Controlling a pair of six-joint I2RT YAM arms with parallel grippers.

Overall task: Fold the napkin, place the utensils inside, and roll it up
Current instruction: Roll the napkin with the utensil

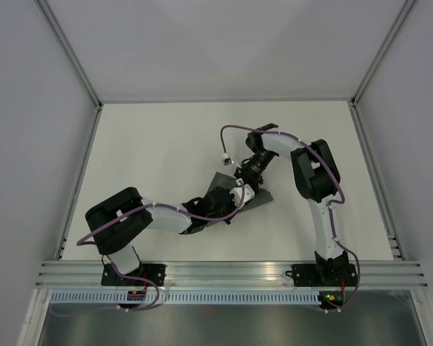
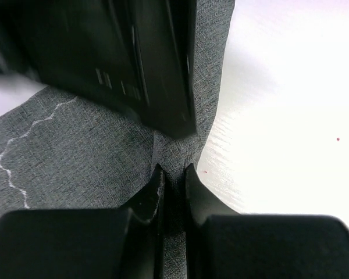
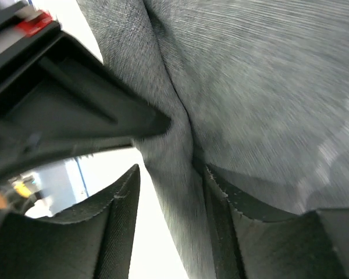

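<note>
The dark grey napkin (image 1: 260, 196) lies bunched at the middle of the white table, mostly hidden under both grippers. My left gripper (image 1: 235, 197) is shut on a raised fold of it; in the left wrist view the fingertips (image 2: 157, 177) pinch the cloth (image 2: 75, 157) between them. My right gripper (image 1: 245, 178) is right beside it, from the far side. In the right wrist view its jaws stand apart (image 3: 170, 170) around a ridge of the napkin (image 3: 267, 87), which touches only the right finger (image 3: 221, 192). No utensils are in view.
A purple cable with a silver connector (image 1: 227, 158) hangs just beyond the napkin. The table's side rails (image 1: 83, 180) and grey walls bound the white tabletop (image 1: 151, 144). An aluminium rail (image 1: 231, 272) runs along the near edge.
</note>
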